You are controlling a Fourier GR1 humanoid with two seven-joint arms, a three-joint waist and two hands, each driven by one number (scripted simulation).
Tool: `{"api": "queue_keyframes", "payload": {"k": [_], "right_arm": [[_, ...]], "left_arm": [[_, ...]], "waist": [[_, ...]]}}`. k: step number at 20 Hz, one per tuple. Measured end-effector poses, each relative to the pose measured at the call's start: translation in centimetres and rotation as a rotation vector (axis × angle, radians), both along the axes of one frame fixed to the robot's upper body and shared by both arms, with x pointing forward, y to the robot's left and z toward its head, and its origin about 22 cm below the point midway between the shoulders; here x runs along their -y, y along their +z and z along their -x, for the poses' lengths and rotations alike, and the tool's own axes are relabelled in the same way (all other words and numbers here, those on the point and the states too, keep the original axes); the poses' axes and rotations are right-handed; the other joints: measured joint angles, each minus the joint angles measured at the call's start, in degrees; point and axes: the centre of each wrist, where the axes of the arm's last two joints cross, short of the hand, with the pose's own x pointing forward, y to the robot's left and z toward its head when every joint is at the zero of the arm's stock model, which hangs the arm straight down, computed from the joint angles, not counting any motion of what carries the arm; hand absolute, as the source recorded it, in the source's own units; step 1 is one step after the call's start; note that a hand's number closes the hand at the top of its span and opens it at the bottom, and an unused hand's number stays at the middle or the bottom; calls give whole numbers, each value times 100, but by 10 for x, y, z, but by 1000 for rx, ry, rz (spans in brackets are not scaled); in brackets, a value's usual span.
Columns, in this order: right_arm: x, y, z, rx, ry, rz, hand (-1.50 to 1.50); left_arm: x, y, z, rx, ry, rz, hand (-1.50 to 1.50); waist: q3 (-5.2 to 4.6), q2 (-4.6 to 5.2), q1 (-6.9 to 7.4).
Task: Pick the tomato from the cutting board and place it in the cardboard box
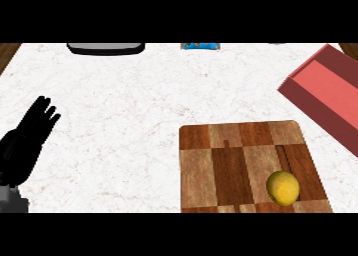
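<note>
A yellow, egg-shaped fruit [283, 187] lies on the wooden cutting board [234, 150], near the board's lower right corner; it looks yellow rather than tomato red. A red, box-like container [333, 95] with a lighter pink inside stands at the right edge, up and to the right of the board. My left hand [23, 137] rests open at the far left, fingers straight and pointing up, far from the board. No right hand shows in the head view.
The white marble counter [123, 100] has dark wood showing at its top corners. A dark grey tray-like object [106, 48] sits at the far edge, with a small blue item [202, 46] to its right.
</note>
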Motion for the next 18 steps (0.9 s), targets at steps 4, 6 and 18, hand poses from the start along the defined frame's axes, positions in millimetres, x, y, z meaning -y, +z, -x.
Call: {"api": "queue_keyframes", "payload": {"k": [4, 6, 18], "right_arm": [[26, -9, -18, -17, -9, 20, 150], [39, -16, -25, -12, -5, 16, 150], [91, -81, -71, -68, 24, -29, 150]], "left_arm": [[-2, 6, -6, 6, 2, -6, 0], [-4, 5, -1, 4, -2, -4, 0], [-1, 7, 0, 5, -8, 1, 0]], "waist": [[1, 7, 7], [2, 8, 18], [2, 14, 41]]}}
